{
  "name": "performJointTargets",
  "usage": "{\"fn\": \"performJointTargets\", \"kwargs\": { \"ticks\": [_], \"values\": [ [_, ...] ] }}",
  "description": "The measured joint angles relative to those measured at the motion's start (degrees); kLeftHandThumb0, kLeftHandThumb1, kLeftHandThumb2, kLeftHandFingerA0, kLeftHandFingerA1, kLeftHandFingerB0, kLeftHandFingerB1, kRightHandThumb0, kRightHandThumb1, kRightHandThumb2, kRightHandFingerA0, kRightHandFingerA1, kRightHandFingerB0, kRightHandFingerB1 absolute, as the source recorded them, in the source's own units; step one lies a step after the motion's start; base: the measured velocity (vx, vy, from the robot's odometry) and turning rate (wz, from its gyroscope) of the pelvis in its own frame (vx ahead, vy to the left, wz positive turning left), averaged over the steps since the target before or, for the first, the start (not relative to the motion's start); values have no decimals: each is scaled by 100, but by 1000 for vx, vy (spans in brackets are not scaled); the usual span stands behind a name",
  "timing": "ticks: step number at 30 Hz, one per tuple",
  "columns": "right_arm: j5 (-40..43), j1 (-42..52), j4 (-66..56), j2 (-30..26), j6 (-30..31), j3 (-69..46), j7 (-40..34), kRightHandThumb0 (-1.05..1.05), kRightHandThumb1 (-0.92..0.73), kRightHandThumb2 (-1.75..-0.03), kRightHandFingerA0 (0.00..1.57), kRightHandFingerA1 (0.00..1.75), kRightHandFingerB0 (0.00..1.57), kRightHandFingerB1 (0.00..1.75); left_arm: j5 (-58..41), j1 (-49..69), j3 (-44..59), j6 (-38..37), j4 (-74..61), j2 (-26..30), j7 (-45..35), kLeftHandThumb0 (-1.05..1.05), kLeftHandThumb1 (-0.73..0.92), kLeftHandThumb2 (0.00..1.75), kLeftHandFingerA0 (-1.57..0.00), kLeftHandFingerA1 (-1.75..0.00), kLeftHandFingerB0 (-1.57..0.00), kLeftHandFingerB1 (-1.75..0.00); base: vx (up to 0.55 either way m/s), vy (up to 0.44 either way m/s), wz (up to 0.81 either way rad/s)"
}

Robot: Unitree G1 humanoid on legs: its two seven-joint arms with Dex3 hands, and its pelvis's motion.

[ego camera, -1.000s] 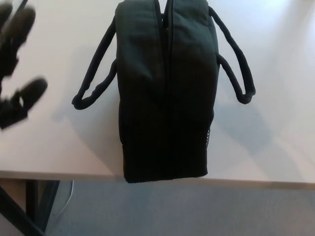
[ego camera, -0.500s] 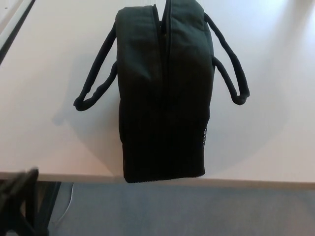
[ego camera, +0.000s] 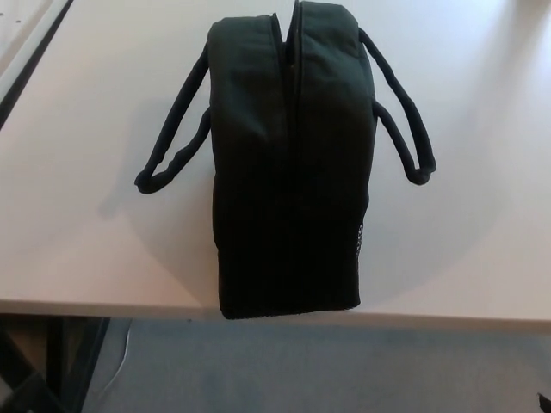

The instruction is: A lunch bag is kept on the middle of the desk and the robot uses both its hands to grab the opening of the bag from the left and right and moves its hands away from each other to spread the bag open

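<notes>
A black lunch bag (ego camera: 288,163) stands upright on the white desk (ego camera: 77,215), its near end reaching the desk's front edge. Its top opening (ego camera: 293,95) runs away from me as a narrow slit, the two sides lying close together. One black carry handle (ego camera: 176,129) droops onto the desk on the left and the other handle (ego camera: 405,112) on the right. Neither of my hands shows in the head view.
The desk's front edge (ego camera: 103,308) crosses the lower picture, with grey floor (ego camera: 344,370) below it. Dark desk legs (ego camera: 60,361) show at bottom left. A dark gap (ego camera: 30,64) runs along the desk's far left side.
My left hand, raised at the far left a second ago, dropped below the desk edge and has gone out of the picture. The view has shifted slightly; the bag stays put.
</notes>
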Motion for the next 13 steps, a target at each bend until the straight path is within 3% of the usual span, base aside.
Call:
{"fn": "performJointTargets", "kwargs": {
  "ticks": [3, 4, 6, 13],
  "values": [
    [104, 36, -55, 1, -20, 20, 58, -53, -71, -64, 10, 34, 8, 22, -225, 71, 42, 0, -83, -34, -143, -42, 88, 65, -12, -36, -3, -26, 0, 0, 0],
    [145, 51, -71, 1, -24, 21, 79, -52, -71, -63, 10, 34, 8, 22, -317, 91, 63, 0, -116, -56, -204, -41, 85, 70, -11, -37, -7, -17, 0, 0, 0],
    [219, 74, -120, 2, -26, 23, 134, -53, -72, -60, 11, 33, 6, 25, -485, 110, 116, -1, -159, -97, -330, -42, 88, 66, -12, -35, -3, -26, 0, 0, 0],
    [481, 133, -269, 14, -25, 18, 323, -51, -71, -64, 11, 35, 9, 22, -1000, 185, 351, 2, -289, -296, -811, -43, 87, 66, -11, -35, -3, -25, 0, 0, 0]
  ]
}}
